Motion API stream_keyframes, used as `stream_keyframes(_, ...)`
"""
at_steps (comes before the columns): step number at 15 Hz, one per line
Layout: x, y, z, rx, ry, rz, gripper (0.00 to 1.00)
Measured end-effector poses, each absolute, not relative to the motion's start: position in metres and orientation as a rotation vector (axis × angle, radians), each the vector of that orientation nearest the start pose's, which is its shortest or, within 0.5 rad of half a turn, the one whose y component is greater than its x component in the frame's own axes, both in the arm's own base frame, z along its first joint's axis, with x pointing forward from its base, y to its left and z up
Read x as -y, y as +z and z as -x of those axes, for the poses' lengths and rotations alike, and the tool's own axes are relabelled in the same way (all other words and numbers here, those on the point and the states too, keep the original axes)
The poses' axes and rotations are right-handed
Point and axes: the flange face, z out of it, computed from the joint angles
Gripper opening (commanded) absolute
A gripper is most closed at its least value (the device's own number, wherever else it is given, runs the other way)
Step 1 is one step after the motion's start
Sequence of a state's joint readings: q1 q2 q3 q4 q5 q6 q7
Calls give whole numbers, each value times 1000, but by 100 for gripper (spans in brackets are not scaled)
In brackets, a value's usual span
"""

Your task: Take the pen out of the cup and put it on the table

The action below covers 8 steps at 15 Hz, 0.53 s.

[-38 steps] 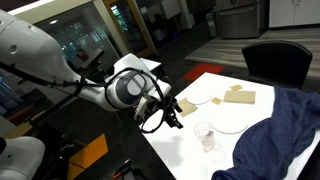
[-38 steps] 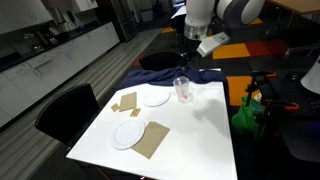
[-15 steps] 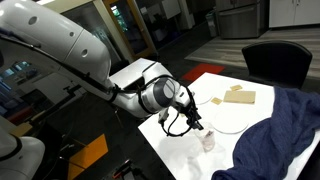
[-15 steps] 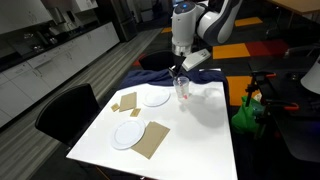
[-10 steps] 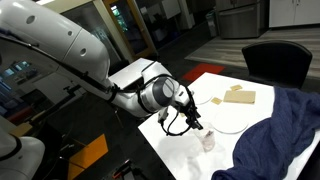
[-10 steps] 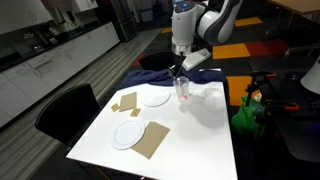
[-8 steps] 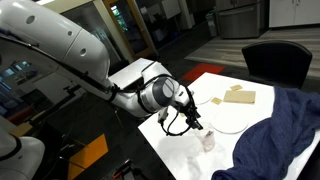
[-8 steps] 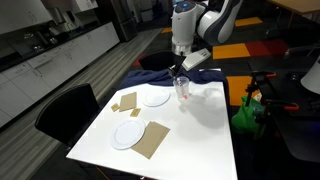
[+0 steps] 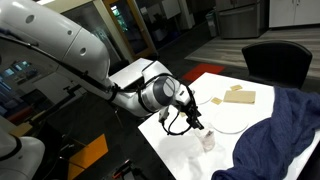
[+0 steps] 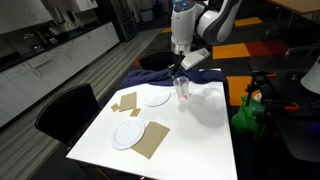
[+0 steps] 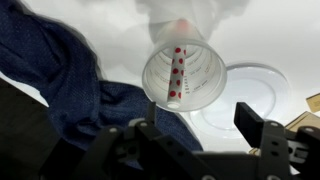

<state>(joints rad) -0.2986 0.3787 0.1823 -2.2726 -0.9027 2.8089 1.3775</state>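
The clear cup (image 11: 185, 75) stands on the white table (image 11: 275, 40) with the white, red-dotted pen (image 11: 176, 70) leaning inside it. In the wrist view my gripper (image 11: 200, 125) is open, its two dark fingers apart just short of the cup's rim, holding nothing. In both exterior views the gripper (image 9: 198, 124) (image 10: 179, 69) hovers right above the cup (image 9: 208, 141) (image 10: 183, 90), near the table's edge by the blue cloth (image 9: 285, 130).
A white plate (image 11: 250, 105) lies right beside the cup. Another plate (image 10: 128, 133) and tan squares (image 10: 155, 140) (image 9: 240, 96) lie farther along the table. The blue cloth (image 11: 55, 70) hangs over the table end. Black chairs (image 9: 275, 60) (image 10: 65, 112) stand at the table's sides.
Since 2.5 s ago the arm has swung in and lowered the gripper over the cup. Over the last second the arm has barely moved, but the gripper has begun to close.
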Motion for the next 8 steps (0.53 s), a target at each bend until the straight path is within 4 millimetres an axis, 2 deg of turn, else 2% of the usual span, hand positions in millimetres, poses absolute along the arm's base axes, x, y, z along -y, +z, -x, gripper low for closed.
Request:
stream_keyframes(2, 24, 202, -537, -1079, -512, 3052, 53)
stream_keyframes(5, 27, 201, -537, -1089, -510, 3052, 59)
stream_keyframes(8, 31, 195, -536, -1101, -492, 3053, 58)
